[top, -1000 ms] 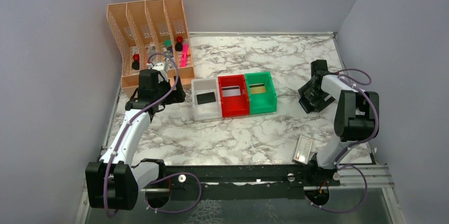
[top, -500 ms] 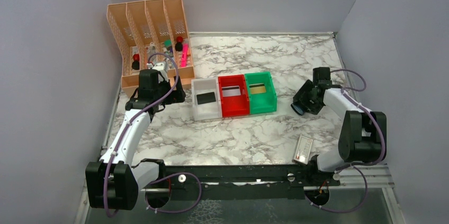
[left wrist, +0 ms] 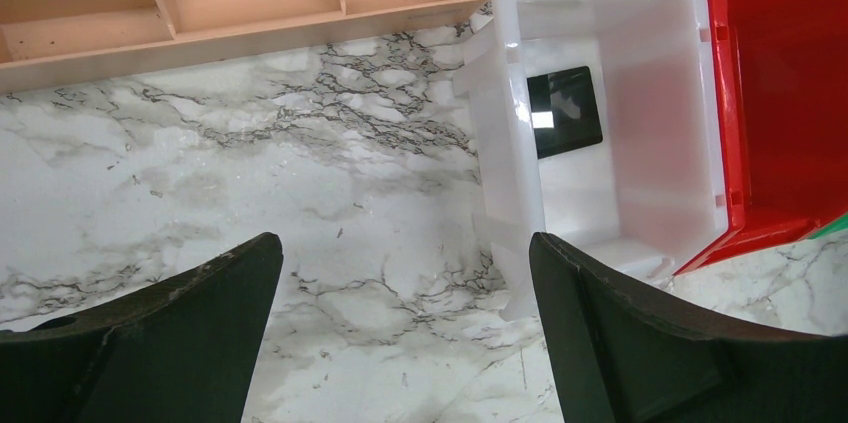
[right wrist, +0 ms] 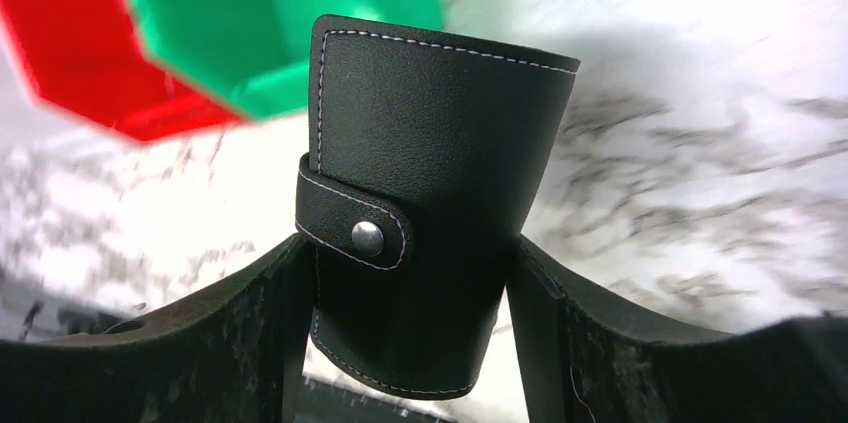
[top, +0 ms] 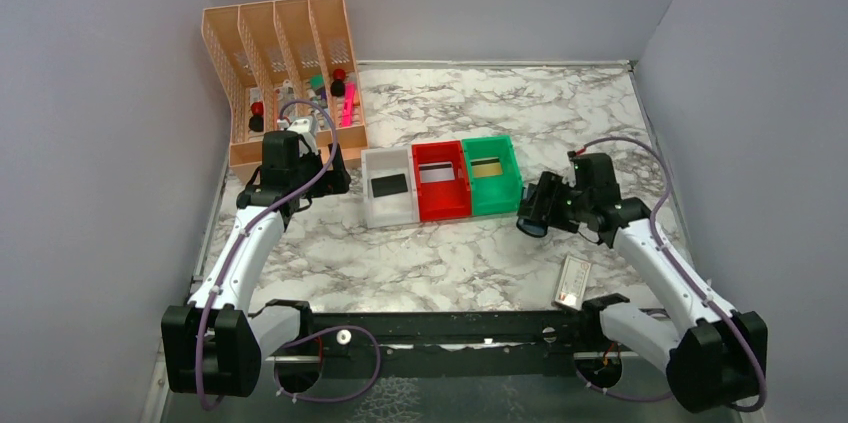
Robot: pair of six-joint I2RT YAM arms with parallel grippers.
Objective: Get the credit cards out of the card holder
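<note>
My right gripper (right wrist: 410,328) is shut on the black card holder (right wrist: 430,203), folded and snapped closed by its tab with a metal stud; it hangs above the table just right of the green bin (top: 492,174) in the top view (top: 540,208). A black card (left wrist: 565,111) lies in the white bin (left wrist: 660,103), a white card (top: 436,173) in the red bin (top: 440,179), a gold card (top: 487,168) in the green bin. My left gripper (left wrist: 405,318) is open and empty over bare marble, left of the white bin (top: 388,186).
A tan file organiser (top: 285,73) with pens and small items stands at the back left. A small whitish case with a red mark (top: 572,281) lies near the front edge by the right arm's base.
My right arm has swung left and forward from the right wall, carrying the card holder to beside the green bin. The left arm has not moved.
</note>
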